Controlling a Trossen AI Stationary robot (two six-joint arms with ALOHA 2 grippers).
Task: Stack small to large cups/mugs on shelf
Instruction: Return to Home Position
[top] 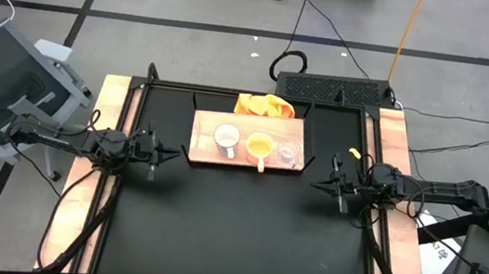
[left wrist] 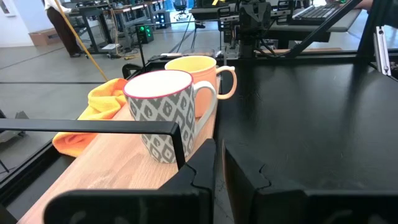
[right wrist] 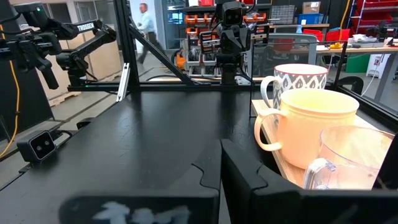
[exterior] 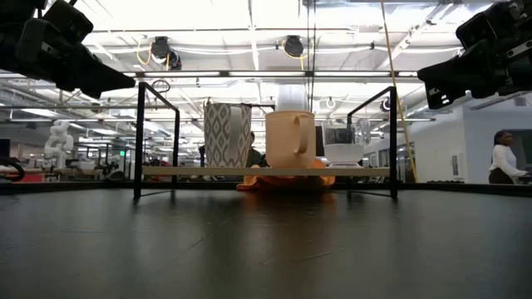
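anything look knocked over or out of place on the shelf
Nothing stands out. The white mug, orange-yellow mug and clear glass cup stand upright in a row on the shelf; the left hand and right hand wait off to its sides.

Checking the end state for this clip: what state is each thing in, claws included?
White patterned mug: upright on shelf, left-arm end.
Orange-yellow mug: upright, middle of row.
Clear glass cup: upright, right-arm end.
Shelf: level, carrying all three.
Orange cloth: bunched at shelf's far edge.
Left claw: shut, empty, clear of shelf.
Right claw: shut, empty, clear of shelf.
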